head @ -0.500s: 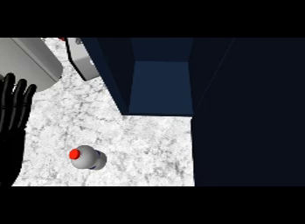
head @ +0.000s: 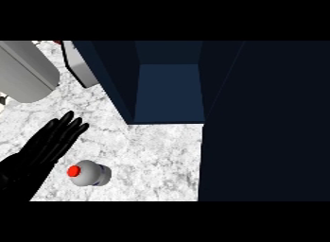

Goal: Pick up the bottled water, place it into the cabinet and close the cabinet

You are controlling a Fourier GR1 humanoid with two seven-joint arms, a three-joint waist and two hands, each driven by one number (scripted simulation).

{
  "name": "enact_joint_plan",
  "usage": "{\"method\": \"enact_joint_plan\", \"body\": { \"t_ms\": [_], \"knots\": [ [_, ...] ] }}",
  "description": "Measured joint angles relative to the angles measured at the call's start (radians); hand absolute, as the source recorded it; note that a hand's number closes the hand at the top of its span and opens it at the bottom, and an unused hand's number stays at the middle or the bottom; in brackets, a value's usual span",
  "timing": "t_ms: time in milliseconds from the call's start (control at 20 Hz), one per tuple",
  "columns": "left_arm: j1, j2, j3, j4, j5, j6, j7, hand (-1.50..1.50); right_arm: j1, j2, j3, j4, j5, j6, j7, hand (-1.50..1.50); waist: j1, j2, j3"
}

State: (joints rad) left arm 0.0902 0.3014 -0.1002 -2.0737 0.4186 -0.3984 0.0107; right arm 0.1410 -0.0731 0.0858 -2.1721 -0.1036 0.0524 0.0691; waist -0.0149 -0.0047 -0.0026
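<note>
The bottled water (head: pixel 89 173) stands upright on the tabletop (head: pixel 160 156). The left robot hand (head: pixel 45 146) lies just beside it, fingers straight, grasping nothing

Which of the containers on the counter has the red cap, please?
The small bottled water standing right beside the left hand has it; the large grey cylinder at the far left shows none.

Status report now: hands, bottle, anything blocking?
Left hand open beside bottled water, not gripping. Right hand not in view. Cabinet open; nothing between.
</note>
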Motion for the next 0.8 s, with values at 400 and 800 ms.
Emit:
{"method": "enact_joint_plan", "body": {
  "t_ms": [400,800],
  "knots": [
    [0.168,0.2,0.136,-0.054,0.329,-0.229,0.058,-1.5,0.194,-0.022,0.035,-0.228,-0.081,0.024,0.15,-1.5,0.011,0.0,0.002],
    [0.28,0.201,0.246,-0.039,0.336,-0.361,0.053,-1.5,0.358,-0.017,0.087,-0.26,-0.061,0.066,0.091,-1.5,0.011,0.0,0.002]
  ]
}}
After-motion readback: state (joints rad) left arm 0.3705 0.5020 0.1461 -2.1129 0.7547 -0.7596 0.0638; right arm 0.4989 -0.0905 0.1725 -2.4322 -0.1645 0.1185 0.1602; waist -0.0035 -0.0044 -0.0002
